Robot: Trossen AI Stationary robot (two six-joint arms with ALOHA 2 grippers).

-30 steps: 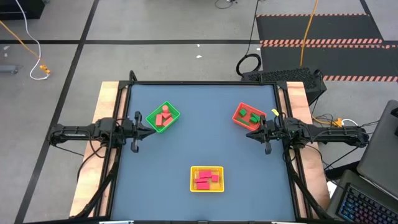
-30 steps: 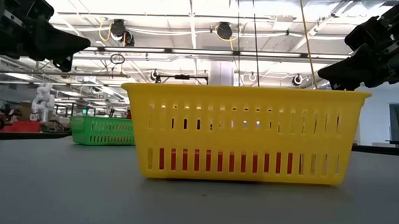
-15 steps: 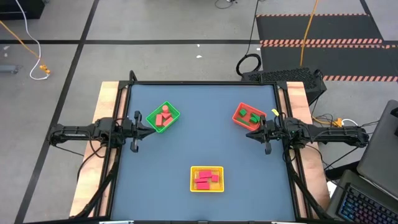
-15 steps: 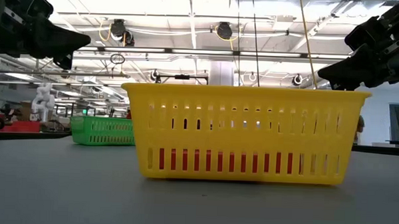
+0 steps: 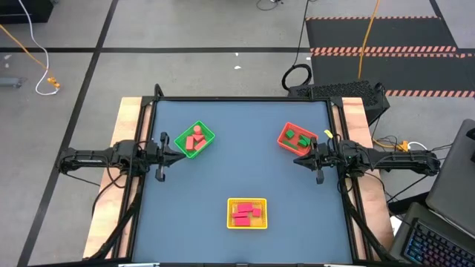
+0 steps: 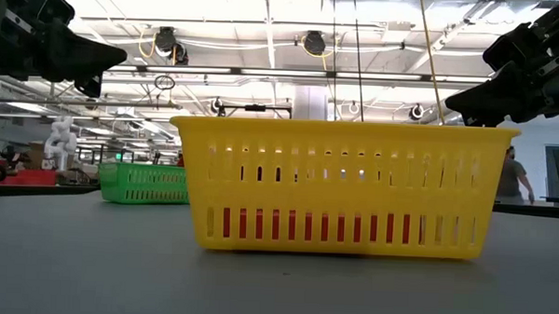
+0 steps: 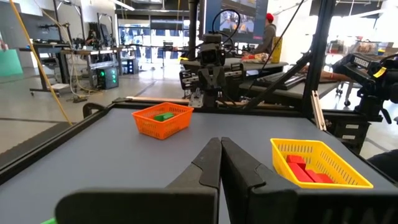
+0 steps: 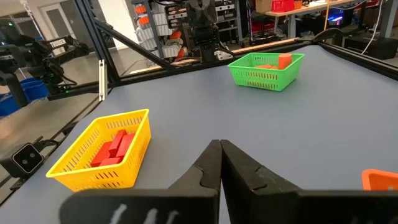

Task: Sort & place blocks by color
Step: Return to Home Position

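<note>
"Left gripper (image 7: 221, 148) — are we seeing it clenched?"

"We are. Its two fingers are pressing together with nothing between them, and it is hanging above the left edge of the table (image 5: 245, 174), just beside the green basket (image 8: 264, 79)."

"And the right gripper (image 8: 221, 147)?"

"We are finding it pinched tight on nothing too. It is hanging above the right edge, just beside the orange basket (image 7: 163, 125)."

"Where are we finding the blocks?"

"Every one we are seeing is lying in a basket. The salmon blocks (image 8: 284, 60) are sitting in the green basket and the green blocks (image 7: 163, 116) in the orange basket. The red blocks (image 5: 245, 213) are lying in the yellow basket (image 6: 344, 187) — that one is standing between the two arms, well apart from both grippers."
</note>
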